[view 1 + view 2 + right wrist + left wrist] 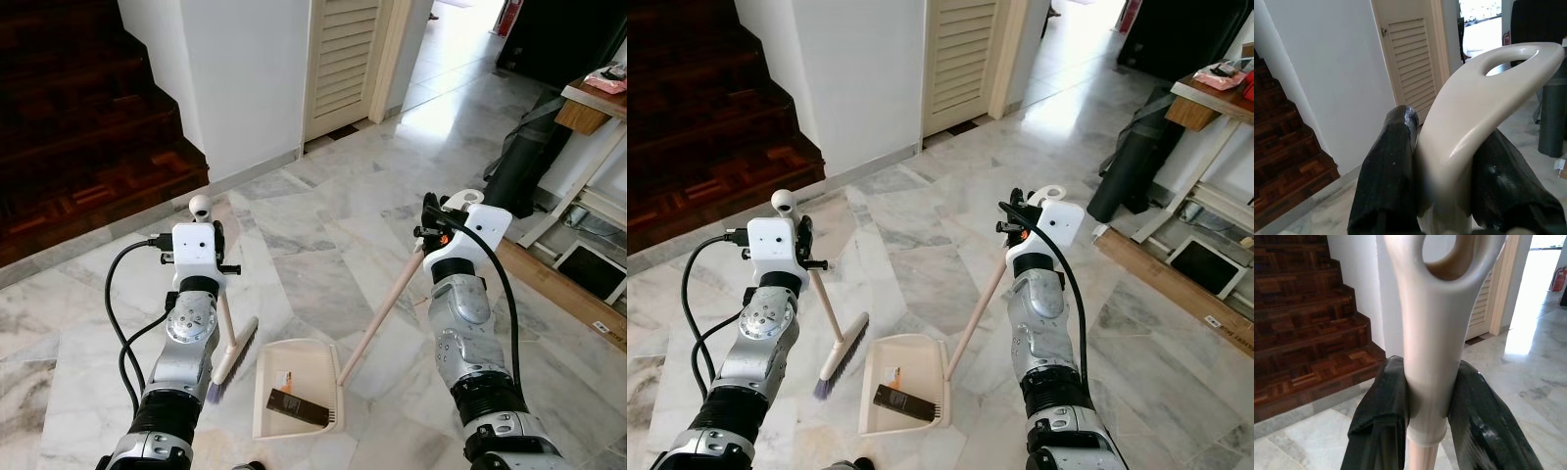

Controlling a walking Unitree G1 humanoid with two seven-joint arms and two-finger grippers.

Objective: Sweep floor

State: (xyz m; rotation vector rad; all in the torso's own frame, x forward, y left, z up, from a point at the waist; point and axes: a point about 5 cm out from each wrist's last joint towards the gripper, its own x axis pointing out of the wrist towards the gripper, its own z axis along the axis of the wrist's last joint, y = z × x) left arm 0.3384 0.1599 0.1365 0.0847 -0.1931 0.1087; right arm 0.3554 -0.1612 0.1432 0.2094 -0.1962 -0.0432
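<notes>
My left gripper (1427, 423) is shut on the cream handle of a small broom (235, 357), whose purple-tipped bristles rest on the marble floor beside the dustpan. The cream dustpan (304, 364) lies flat on the floor between my arms, with a dark rectangular object (297, 406) and a small scrap inside it. Its long handle (382, 318) slopes up to my right gripper (1442, 188), which is shut on the looped top end. In both wrist views the black fingers (1383, 406) clamp the handles from either side.
Dark wooden stairs (78, 127) rise at the left beyond a white wall (245, 78). A louvred door (343, 59) stands ahead. On the right are a black rolled bag (524, 157), a table frame (588, 176) and a long cardboard strip (568, 289).
</notes>
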